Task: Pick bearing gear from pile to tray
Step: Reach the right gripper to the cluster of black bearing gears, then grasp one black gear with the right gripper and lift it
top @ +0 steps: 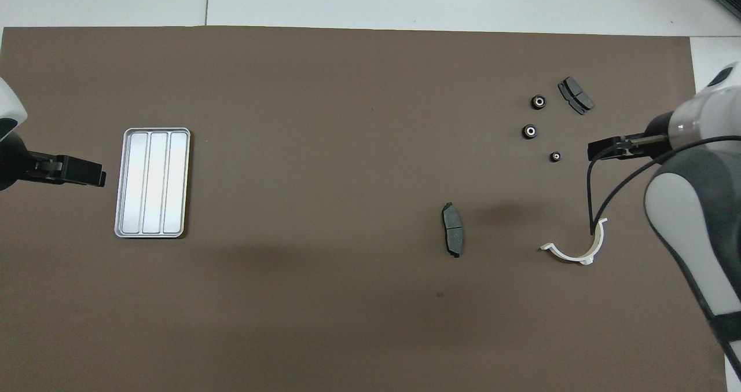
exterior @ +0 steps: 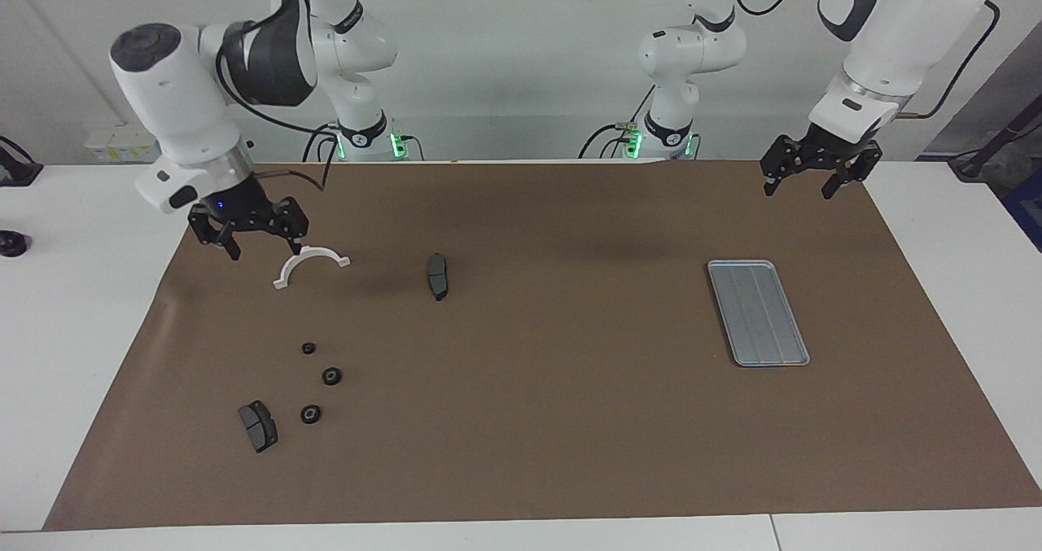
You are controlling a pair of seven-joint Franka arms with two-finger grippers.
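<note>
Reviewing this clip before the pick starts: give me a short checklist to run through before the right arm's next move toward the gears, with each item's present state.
1. Right gripper open and empty: ok.
2. Three gears lie apart from each other on the mat, none stacked: ok.
3. Gears apart from the brake pad beside them: ok, a gap shows in both views.
4. Right gripper lined up over a gear: not ok; it is up by the smallest gear, with the other gears farther from the robots.
5. Tray holds nothing: ok.
6. Left gripper open, waiting near the tray's end of the table: ok.
</note>
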